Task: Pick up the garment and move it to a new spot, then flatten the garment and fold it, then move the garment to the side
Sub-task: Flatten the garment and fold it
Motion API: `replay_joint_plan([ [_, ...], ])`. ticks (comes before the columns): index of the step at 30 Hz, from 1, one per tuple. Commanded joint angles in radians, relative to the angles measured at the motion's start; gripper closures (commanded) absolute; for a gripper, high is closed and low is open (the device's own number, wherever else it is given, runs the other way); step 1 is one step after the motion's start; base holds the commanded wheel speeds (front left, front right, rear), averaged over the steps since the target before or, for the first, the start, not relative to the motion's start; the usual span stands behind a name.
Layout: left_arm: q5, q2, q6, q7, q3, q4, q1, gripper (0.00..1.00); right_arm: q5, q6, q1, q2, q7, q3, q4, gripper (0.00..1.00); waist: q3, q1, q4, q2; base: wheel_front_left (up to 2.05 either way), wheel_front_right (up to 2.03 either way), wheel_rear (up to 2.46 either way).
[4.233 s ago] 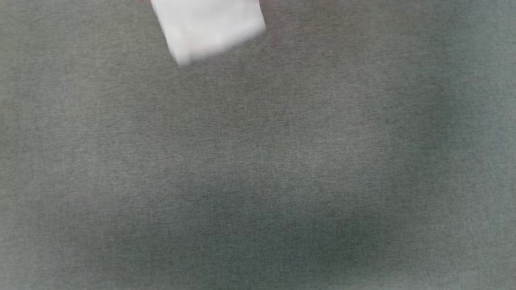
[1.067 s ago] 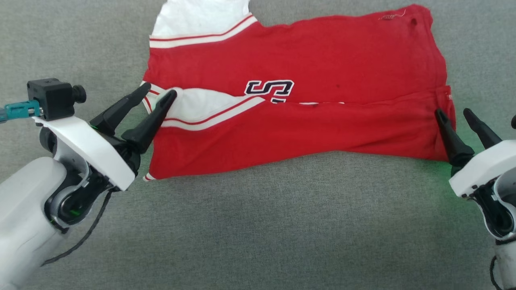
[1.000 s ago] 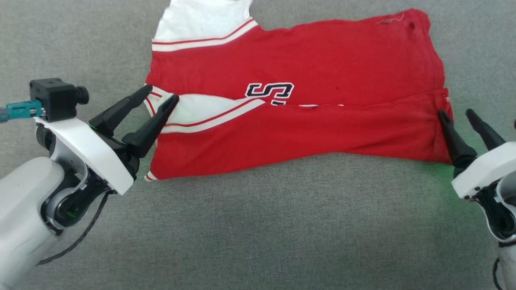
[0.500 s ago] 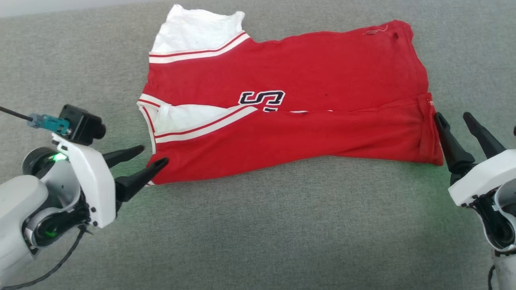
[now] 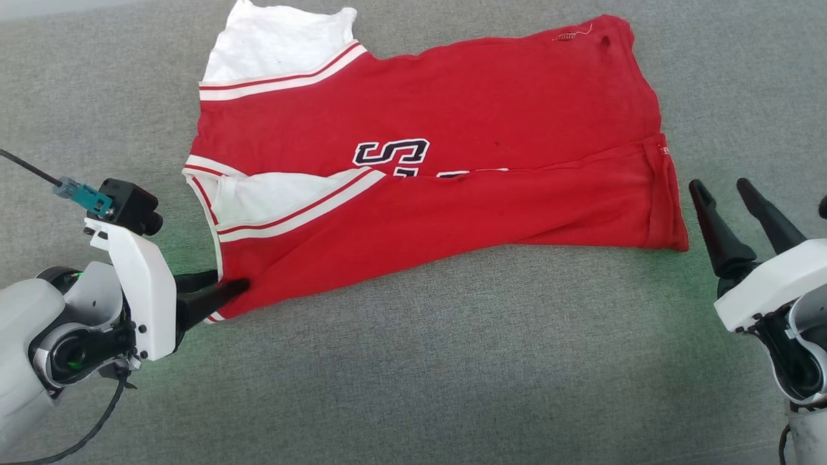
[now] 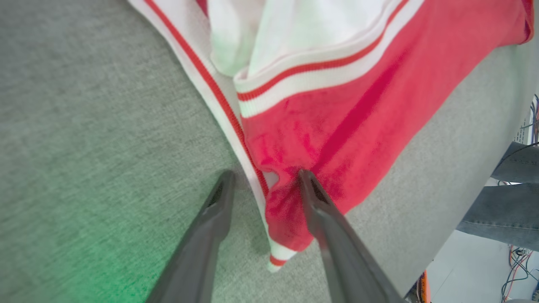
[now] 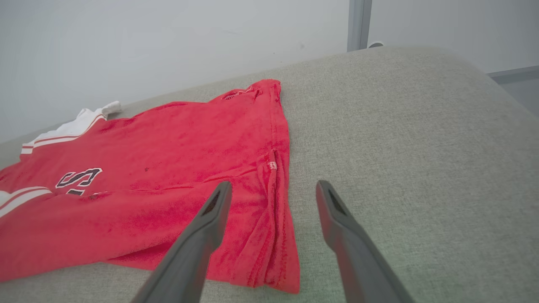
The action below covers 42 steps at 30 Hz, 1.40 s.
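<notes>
The red garment (image 5: pixel 465 110) with white panels and white stripe trim lies folded lengthwise on the grey padded surface (image 5: pixel 413 361). My left gripper (image 5: pixel 230 281) is open at the garment's near-left corner. In the left wrist view the left gripper (image 6: pixel 265 176) straddles the striped edge of the garment (image 6: pixel 337 113), one fingertip (image 6: pixel 304 176) pressing the red cloth, the other on the grey surface. My right gripper (image 5: pixel 718 186) is open just right of the garment's right hem. In the right wrist view the right gripper (image 7: pixel 273 187) hangs above the near corner of the garment (image 7: pixel 168 155).
The grey surface (image 7: pixel 421 126) ends at a white wall (image 7: pixel 168 38) behind the garment. A person's legs in jeans (image 6: pixel 505 210) stand past the surface's near edge, with cables (image 6: pixel 522 261) on the floor beside them.
The head camera has shifted. My left gripper has dropped from the collar area to the garment's near-left corner, its fingers now astride the edge. The right gripper has come down and across.
</notes>
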Motion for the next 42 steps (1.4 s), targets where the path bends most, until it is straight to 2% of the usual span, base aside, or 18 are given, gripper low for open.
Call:
replay_joint_plan([
  [1, -0.008, -0.045, 0.002, 0.023, -0.043, 0.001, 0.042, 1.0, -0.008, 0.0, 0.007, -0.007, 0.012, 0.009, -0.006, 0.0, 0.002, 0.0, -0.003, -0.0001, 0.0, 0.0, 0.0],
  [5, -0.013, -0.043, 0.002, -0.001, -0.032, 0.002, 0.03, 1.0, -0.021, 0.0, 0.001, -0.047, 0.088, 0.055, -0.009, 0.0, 0.007, 0.0, -0.006, -0.0001, 0.0, 0.0, 0.0],
  [13, 0.007, -0.052, 0.003, -0.026, -0.031, -0.014, 0.004, 1.0, -0.032, 0.0, -0.051, -0.182, 0.373, 0.179, -0.022, 0.0, 0.024, 0.0, 0.011, -0.0001, 0.0, 0.0, 0.0],
  [18, 0.013, -0.068, 0.003, -0.049, -0.03, -0.026, -0.016, 1.0, -0.034, -0.001, -0.114, -0.199, 0.468, 0.194, 0.03, 0.0, 0.038, 0.0, 0.036, -0.0001, 0.0, 0.0, 0.0],
  [21, 0.013, -0.081, 0.003, -0.073, -0.029, -0.031, -0.024, 1.0, -0.027, -0.001, -0.136, -0.176, 0.504, 0.202, 0.107, 0.0, 0.042, 0.0, 0.053, -0.0001, 0.0, 0.0, 0.0],
  [22, 0.014, -0.085, 0.003, -0.08, -0.029, -0.03, -0.024, 1.0, -0.02, 0.0, -0.139, -0.169, 0.512, 0.208, 0.13, 0.09, 0.042, 0.0, 0.059, -0.0001, 0.0, 0.0, 0.0],
  [23, 0.016, -0.089, 0.003, -0.084, -0.029, -0.029, -0.024, 1.0, -0.009, 0.0, -0.141, -0.159, 0.515, 0.213, 0.151, 0.56, 0.042, 0.0, 0.063, -0.0001, 0.0, 0.0, 0.0],
  [25, 0.018, -0.094, 0.003, -0.101, -0.029, -0.027, -0.022, 1.0, -0.002, 0.0, -0.148, -0.154, 0.511, 0.221, 0.182, 1.0, 0.04, 0.0, 0.07, -0.0001, 0.0, 0.0, 0.0],
  [29, 0.015, -0.091, 0.003, -0.136, -0.029, -0.029, -0.008, 1.0, 0.013, 0.0, -0.149, -0.164, 0.495, 0.231, 0.209, 1.0, 0.027, 0.0, 0.076, -0.0001, 0.0, 0.0, 0.0],
  [35, 0.013, -0.059, 0.003, -0.18, -0.029, -0.07, 0.027, 1.0, 0.03, 0.0, -0.125, -0.198, 0.468, 0.234, 0.185, 1.0, -0.008, 0.0, 0.079, -0.0001, 0.0, 0.0, 0.0],
  [42, 0.003, 0.032, 0.002, -0.242, -0.031, -0.199, 0.095, 1.0, 0.074, -0.001, -0.038, -0.284, 0.483, 0.23, 0.095, 1.0, -0.047, 0.0, 0.095, -0.0001, 0.0, 0.0, 0.0],
])
